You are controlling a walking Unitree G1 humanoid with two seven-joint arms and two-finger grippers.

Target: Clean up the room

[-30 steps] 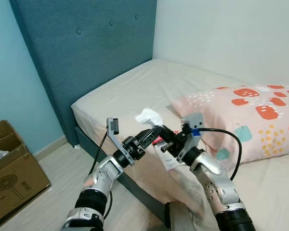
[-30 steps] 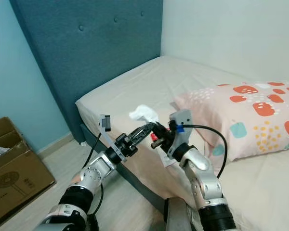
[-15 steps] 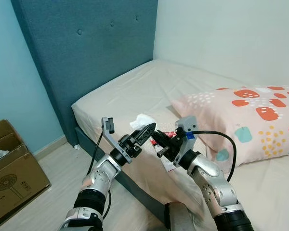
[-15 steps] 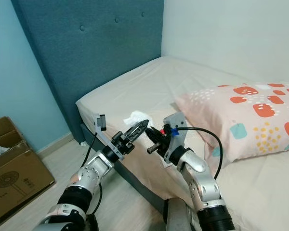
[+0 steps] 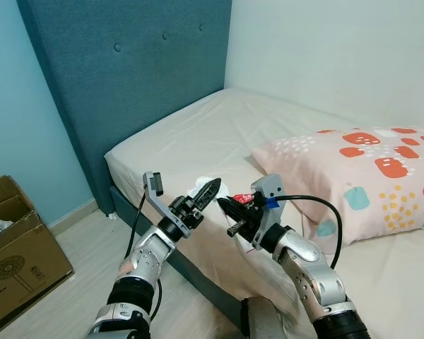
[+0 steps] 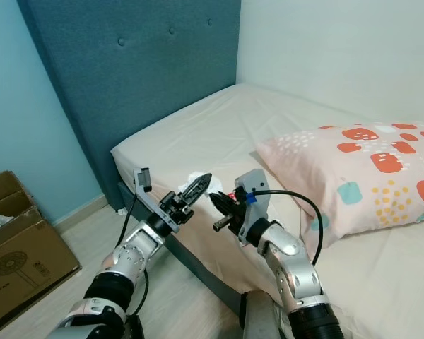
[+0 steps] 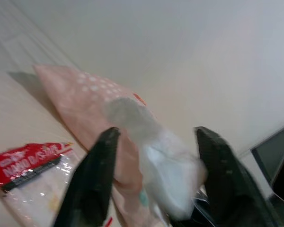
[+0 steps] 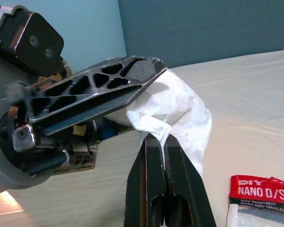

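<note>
Reaching over the near edge of the bed (image 5: 198,134), both arms meet above the mattress corner, with bare sheet beyond them up to the blue headboard (image 5: 127,78). The left gripper (image 5: 210,189) is stretched forward and up, its fingers open around a crumpled white tissue (image 8: 177,106). The right gripper (image 8: 163,142), angled in from the other side, has its fingers pressed together on the tissue's lower fold. A red-labelled packet (image 8: 262,201) lies on the sheet just beside them, near the patterned pillow (image 5: 367,169). A cardboard box (image 5: 18,247) stands on the floor, well apart.
</note>
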